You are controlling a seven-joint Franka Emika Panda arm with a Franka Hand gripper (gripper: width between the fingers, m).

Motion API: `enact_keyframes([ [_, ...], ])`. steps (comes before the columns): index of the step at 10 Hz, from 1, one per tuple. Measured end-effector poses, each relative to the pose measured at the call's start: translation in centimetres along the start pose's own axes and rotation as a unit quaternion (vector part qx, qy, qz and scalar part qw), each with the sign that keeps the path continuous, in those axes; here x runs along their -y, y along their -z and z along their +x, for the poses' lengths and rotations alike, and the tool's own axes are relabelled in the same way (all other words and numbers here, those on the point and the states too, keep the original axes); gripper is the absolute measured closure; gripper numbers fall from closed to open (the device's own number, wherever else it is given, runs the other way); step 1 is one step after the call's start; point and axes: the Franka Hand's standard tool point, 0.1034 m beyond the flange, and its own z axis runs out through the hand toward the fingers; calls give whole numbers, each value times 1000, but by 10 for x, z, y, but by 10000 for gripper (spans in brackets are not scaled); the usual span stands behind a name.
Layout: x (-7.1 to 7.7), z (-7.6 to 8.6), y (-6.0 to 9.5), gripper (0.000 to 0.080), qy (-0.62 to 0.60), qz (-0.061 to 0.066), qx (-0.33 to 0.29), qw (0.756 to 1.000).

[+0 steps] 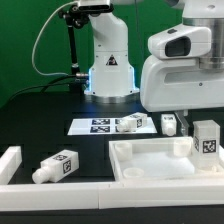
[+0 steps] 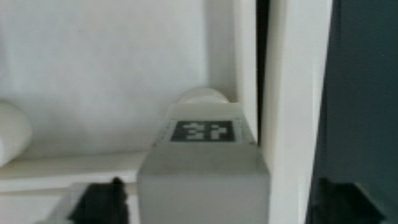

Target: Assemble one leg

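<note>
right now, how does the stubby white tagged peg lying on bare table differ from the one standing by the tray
Pose: the lying peg on its side, the standing peg upright. Place: the lying peg off the white tray, the standing peg at its corner. Both white, tagged.

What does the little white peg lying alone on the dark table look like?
The small stubby white plastic peg lies on its side on the dark table, toward the exterior view's left. Black-and-white square tag stickers show on its thicker end. Nothing holds it; a long white bar runs just in front.
</note>
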Motion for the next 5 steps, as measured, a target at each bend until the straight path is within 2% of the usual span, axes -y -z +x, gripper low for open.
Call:
enact_keyframes([
  [1, 0, 0, 0, 422, -32, 0, 0, 999],
  [2, 0, 0, 0, 515, -71, 0, 0, 997],
  [4, 1, 0, 0, 514, -129, 0, -1, 992],
  [5, 2, 3, 0, 514, -191, 5, -21, 981],
])
